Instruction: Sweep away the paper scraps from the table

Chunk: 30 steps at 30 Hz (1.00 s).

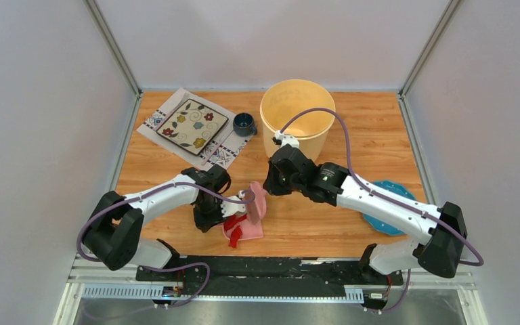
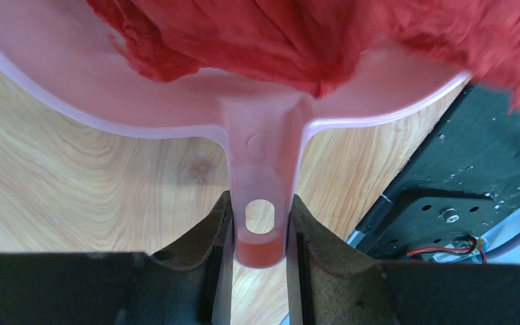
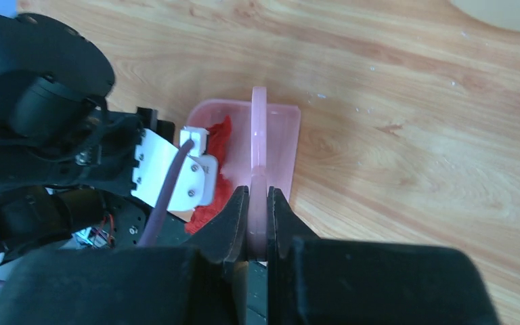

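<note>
Red paper scraps (image 1: 235,231) lie heaped in a pink dustpan (image 1: 249,230) near the front edge of the table (image 1: 365,128). My left gripper (image 1: 225,210) is shut on the dustpan's handle (image 2: 261,169), and the scraps (image 2: 277,34) fill the pan in the left wrist view. My right gripper (image 1: 271,184) is shut on a pink brush (image 1: 258,200), which stands just above the pan. In the right wrist view the brush (image 3: 258,149) shows edge-on over the dustpan (image 3: 283,135), with scraps (image 3: 221,139) at its left. I see no loose scraps elsewhere on the table.
A beige bucket (image 1: 298,115) stands at the back middle. A blue cup (image 1: 244,123) and a patterned plate (image 1: 193,125) on a white placemat (image 1: 225,154) are at the back left. A blue disc (image 1: 387,203) lies under the right arm. The black base rail (image 1: 264,267) runs along the near edge.
</note>
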Tool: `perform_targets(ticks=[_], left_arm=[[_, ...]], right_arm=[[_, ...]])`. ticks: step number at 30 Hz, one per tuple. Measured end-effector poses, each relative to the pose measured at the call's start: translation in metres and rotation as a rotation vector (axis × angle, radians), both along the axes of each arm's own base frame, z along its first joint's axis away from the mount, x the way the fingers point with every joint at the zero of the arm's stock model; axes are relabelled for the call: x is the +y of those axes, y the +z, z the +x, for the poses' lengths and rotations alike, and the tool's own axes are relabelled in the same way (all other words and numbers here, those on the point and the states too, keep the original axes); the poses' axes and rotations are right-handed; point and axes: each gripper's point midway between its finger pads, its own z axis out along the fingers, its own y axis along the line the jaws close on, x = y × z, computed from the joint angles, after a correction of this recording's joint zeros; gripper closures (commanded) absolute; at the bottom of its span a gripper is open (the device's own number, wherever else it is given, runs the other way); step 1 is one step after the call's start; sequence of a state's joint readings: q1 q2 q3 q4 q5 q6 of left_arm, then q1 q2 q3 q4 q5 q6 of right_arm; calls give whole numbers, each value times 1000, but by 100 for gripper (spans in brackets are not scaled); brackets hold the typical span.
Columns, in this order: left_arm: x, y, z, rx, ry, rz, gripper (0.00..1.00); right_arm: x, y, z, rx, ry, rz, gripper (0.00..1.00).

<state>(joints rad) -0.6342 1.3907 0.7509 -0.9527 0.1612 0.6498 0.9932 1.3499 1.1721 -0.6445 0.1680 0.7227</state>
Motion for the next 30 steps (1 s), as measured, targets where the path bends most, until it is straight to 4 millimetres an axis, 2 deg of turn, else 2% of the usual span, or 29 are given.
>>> perform_targets(ticks=[4,7,12,15,18,21,27,30], left_arm=[[-5,1,-3,17,1,-27,100],[-9,4,-5,20,2,-59,100],[-23,20,-5,30,22,-153,100],[-33,37,-1,36,42,-221,100],[-42,64,9,34,76,-291,100],[-46,91,22,-7,95,-337,100],[-50,162,51,-181,83,-383,100],[-52,203,71,-282,82,-390,100]], right_arm=[[-3,21,6,-55,-17,20,100],[-18,41,11,-114,-53,3,100],[-68,88,9,-243,-145,-20,100],[-108,115,5,-327,-222,-26,100],[-149,132,-3,-387,-297,-42,100],[-184,136,-8,-401,-364,-90,100],[-246,122,-4,-360,-516,-276,100],[-264,115,2,-329,-564,-332,100]])
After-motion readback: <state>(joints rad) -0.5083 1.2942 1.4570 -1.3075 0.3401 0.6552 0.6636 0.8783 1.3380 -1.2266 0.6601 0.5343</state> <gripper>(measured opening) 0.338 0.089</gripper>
